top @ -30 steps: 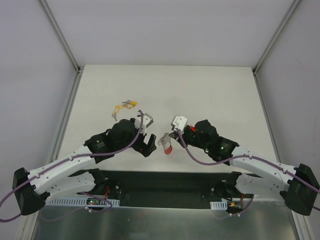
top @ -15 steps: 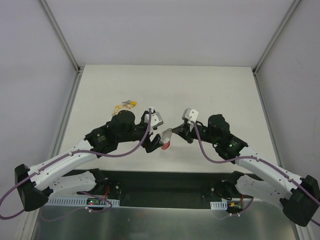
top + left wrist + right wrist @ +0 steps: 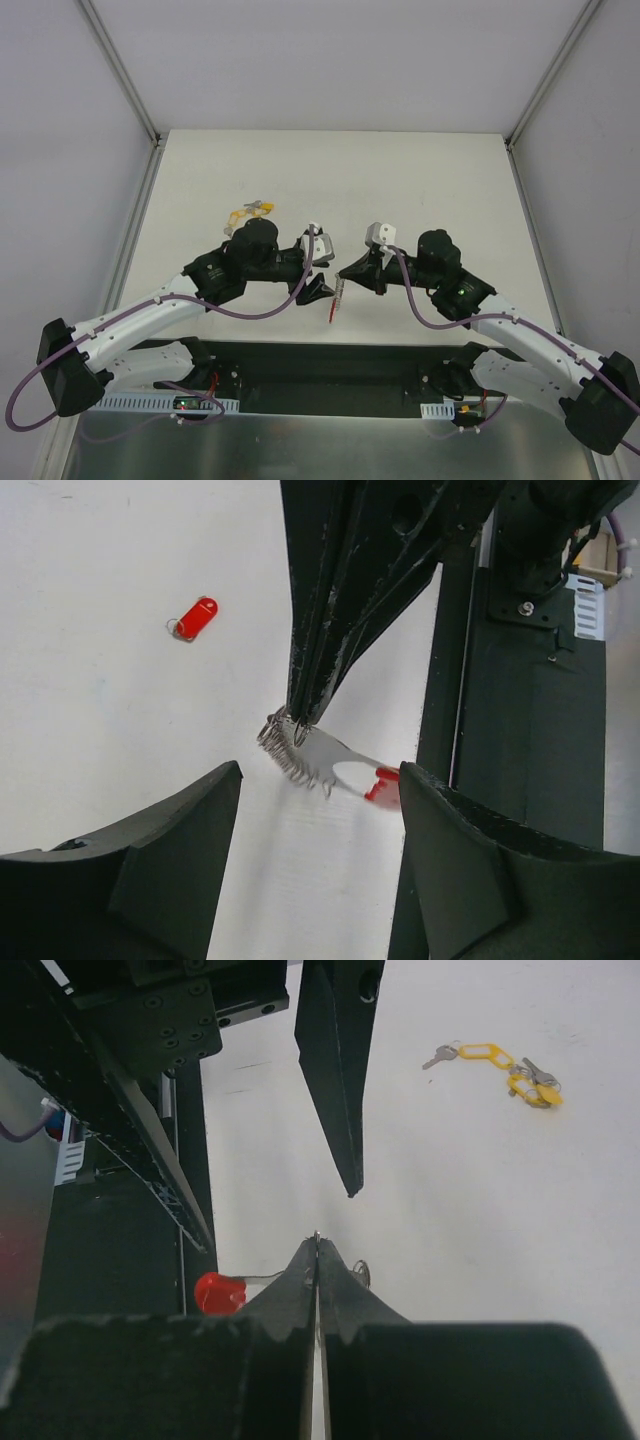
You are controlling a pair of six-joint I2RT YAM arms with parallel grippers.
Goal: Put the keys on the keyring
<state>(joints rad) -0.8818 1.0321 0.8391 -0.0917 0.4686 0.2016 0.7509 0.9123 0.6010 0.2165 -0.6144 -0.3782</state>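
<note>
The keyring hangs above the table, its ribbed coil end pinched in my shut right gripper. Its red plastic half points toward the black base plate. In the top view the keyring dangles edge-on under the right gripper. My left gripper is open, with one finger on each side just short of the ring and not touching it. Keys with yellow tags lie on the table behind the left arm, and the right wrist view also shows these keys. A red-tagged key lies apart on the table.
The black base plate and the table's near edge run close beside the keyring. In the right wrist view one finger of the left gripper hangs just ahead of my shut right gripper. White walls enclose the table.
The left gripper has swung right to the keyring and its jaws have narrowed. The right gripper has lifted and turned the keyring, which now hangs edge-on between the two grippers.
</note>
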